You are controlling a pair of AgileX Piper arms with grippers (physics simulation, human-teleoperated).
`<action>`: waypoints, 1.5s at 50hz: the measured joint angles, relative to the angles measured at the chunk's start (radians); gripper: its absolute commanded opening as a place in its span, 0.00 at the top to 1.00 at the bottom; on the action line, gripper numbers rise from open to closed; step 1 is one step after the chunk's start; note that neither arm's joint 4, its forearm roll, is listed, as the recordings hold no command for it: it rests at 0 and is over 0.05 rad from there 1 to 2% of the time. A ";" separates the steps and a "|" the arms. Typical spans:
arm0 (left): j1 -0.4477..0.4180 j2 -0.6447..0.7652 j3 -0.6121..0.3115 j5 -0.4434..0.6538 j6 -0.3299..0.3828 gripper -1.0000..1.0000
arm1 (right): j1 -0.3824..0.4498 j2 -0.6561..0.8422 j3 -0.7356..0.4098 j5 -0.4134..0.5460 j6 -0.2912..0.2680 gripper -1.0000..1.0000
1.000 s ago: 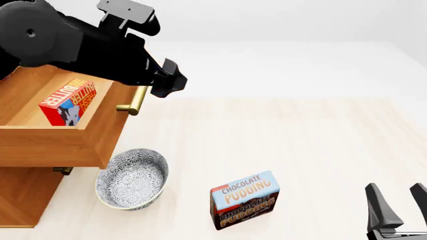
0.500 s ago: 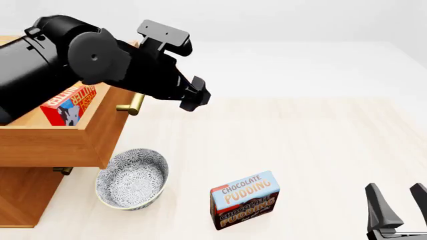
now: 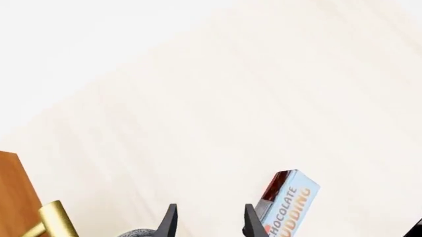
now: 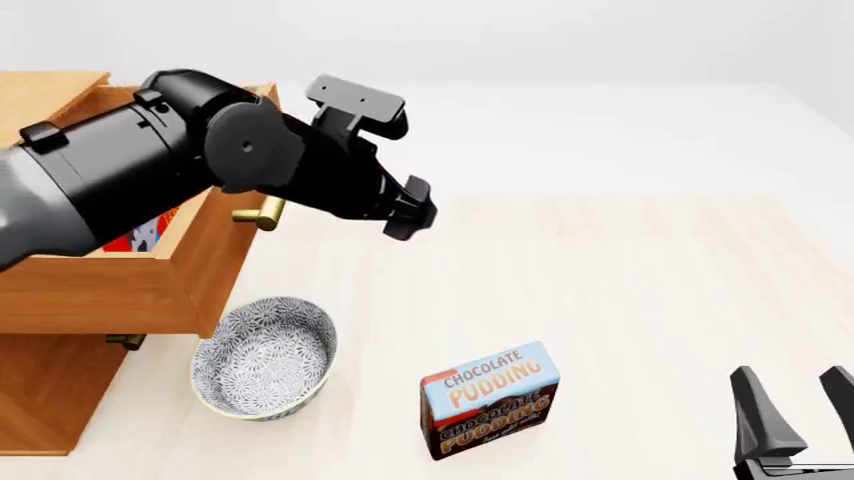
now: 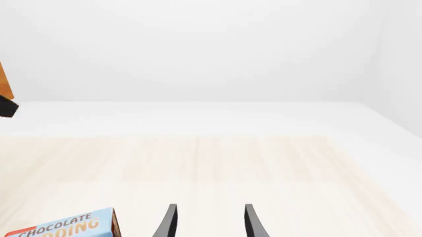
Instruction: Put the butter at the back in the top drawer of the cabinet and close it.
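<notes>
The cabinet [image 4: 54,390] is cut off by the front view's left edge, so only part of its light brown body shows, and the left arm hides much of what lies above it. The top drawer [image 4: 147,280] stands pulled out of the cabinet, its front and brass bar handle [image 4: 263,213] mostly covered by the arm; a second brass handle [image 4: 127,341] peeps out beneath the drawer, at the cabinet's front. The butter [image 4: 144,230] sits inside the top drawer, but only a sliver of red with a white-and-black patch shows past the arm, and none of its lettering can be read. The left tool [image 4: 407,210] hangs over the counter [image 4: 641,280] just beside the drawer handle, on the side away from the cabinet; in the left wrist view its two dark fingertips [image 3: 169,222] stand spread with nothing between them. A patterned grey-and-white bowl [image 4: 264,358] rests on the counter just in front of the cabinet, below the open drawer. Farther from the cabinet than the bowl stands a blue-and-brown box [image 4: 490,399] reading "CHOCOLATE PUDDING" twice on its face, with a smaller line beneath too tiny to make out. The right tool [image 4: 798,412] sits well apart from the cabinet at the front view's lower right corner, partly cut off, its fingers spread and empty.
</notes>
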 measured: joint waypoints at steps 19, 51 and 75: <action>0.021 0.026 0.028 -0.032 -0.016 0.00 | 0.000 0.000 0.000 0.000 0.000 0.00; 0.082 -0.010 0.105 -0.063 -0.005 0.00 | 0.000 0.000 0.000 0.000 0.000 0.00; 0.111 -0.028 0.131 -0.074 0.006 0.00 | 0.000 0.000 0.000 0.000 0.000 0.00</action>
